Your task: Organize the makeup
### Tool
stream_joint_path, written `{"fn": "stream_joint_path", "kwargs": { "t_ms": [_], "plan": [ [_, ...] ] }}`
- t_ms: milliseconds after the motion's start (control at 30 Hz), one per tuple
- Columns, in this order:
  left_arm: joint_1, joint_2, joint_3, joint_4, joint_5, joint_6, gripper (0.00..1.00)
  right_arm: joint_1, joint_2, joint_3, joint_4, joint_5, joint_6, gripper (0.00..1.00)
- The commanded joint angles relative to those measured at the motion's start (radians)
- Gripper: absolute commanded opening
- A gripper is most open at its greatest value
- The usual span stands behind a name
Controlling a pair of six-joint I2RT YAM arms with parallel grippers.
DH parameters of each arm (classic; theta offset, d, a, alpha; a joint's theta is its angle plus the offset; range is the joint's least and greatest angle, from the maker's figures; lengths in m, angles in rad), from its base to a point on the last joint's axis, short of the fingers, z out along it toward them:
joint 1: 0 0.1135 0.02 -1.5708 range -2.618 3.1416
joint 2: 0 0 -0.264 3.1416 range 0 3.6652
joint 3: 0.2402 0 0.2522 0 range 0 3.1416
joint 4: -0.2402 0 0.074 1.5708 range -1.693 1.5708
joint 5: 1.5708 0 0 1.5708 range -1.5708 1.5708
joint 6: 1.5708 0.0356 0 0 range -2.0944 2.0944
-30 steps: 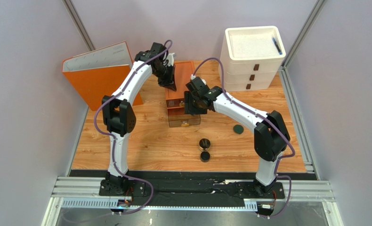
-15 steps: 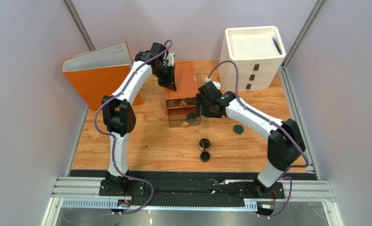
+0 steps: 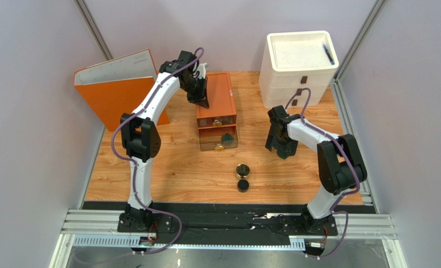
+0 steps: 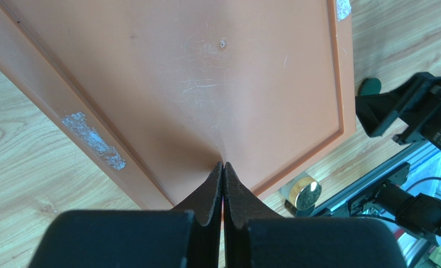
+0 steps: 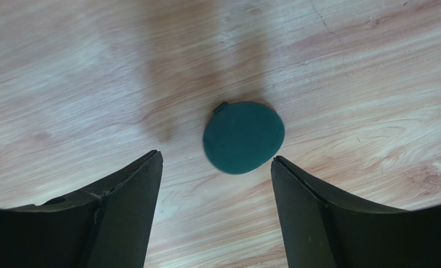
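A dark green disc (image 5: 243,137) lies flat on the wooden table, just ahead of and between the fingertips of my open, empty right gripper (image 5: 217,157), which hovers over it (image 3: 282,149). A second green disc (image 3: 226,137) lies in the open lower drawer of the orange drawer unit (image 3: 220,92). A round gold jar (image 3: 242,170) and a small black pot (image 3: 243,185) stand on the table in front of the unit. My left gripper (image 4: 223,164) is shut and empty, with its tips pressed on the unit's orange top (image 4: 206,72). The beige tube and slim bottles are out of view.
An orange binder (image 3: 116,89) stands at the back left. A white drawer stack (image 3: 298,67) stands at the back right with a black pen (image 3: 329,54) on top. The left wrist view also shows the gold jar (image 4: 301,194) and the right arm (image 4: 418,106).
My right gripper has swung away from the orange unit's lower drawer, rightward to above the green disc on the table. A green disc now shows in that drawer. The left arm has not moved.
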Motion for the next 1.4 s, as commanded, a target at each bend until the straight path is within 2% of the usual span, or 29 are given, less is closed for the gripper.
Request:
{"fn": "stream_joint_path", "kwargs": {
  "t_ms": [0, 133, 200, 300, 333, 400, 433, 467, 700, 933, 1033, 1367],
  "plan": [
    [0.003, -0.003, -0.04, -0.063, -0.047, 0.041, 0.0, -0.028, 0.043, -0.011, 0.037, 0.001, -0.023, 0.73],
    [0.003, -0.003, -0.045, -0.063, -0.049, 0.039, 0.0, -0.049, 0.099, -0.024, 0.045, -0.019, -0.024, 0.72],
    [0.003, -0.004, -0.045, -0.063, -0.049, 0.041, 0.0, -0.065, 0.103, -0.058, 0.075, -0.048, -0.03, 0.67],
    [0.003, -0.006, -0.045, -0.064, -0.056, 0.039, 0.0, -0.072, 0.087, -0.09, 0.118, -0.06, -0.047, 0.53],
    [0.003, -0.004, -0.045, -0.064, -0.056, 0.041, 0.0, -0.072, 0.079, -0.093, 0.129, -0.065, -0.056, 0.33],
    [0.003, -0.004, -0.042, -0.064, -0.055, 0.039, 0.0, -0.074, 0.074, -0.089, 0.126, -0.079, -0.064, 0.2],
    [0.003, -0.004, -0.043, -0.063, -0.053, 0.038, 0.0, -0.074, 0.062, -0.089, 0.126, -0.086, -0.073, 0.03],
    [0.003, -0.001, -0.043, -0.063, -0.055, 0.039, 0.0, -0.072, 0.053, -0.089, 0.128, -0.095, -0.072, 0.0],
    [0.003, 0.001, -0.039, -0.06, -0.052, 0.033, 0.0, 0.027, -0.064, 0.003, 0.086, -0.094, -0.107, 0.0],
    [0.003, 0.007, -0.037, -0.06, -0.039, 0.024, 0.0, 0.269, -0.111, 0.167, 0.076, -0.083, -0.124, 0.0],
    [0.003, 0.004, -0.039, -0.06, -0.038, 0.026, 0.0, 0.337, -0.082, 0.237, 0.085, -0.094, -0.112, 0.0],
    [0.003, -0.006, -0.04, -0.063, -0.043, 0.032, 0.0, 0.417, 0.132, 0.495, 0.089, -0.14, -0.092, 0.0]
  ]
}}
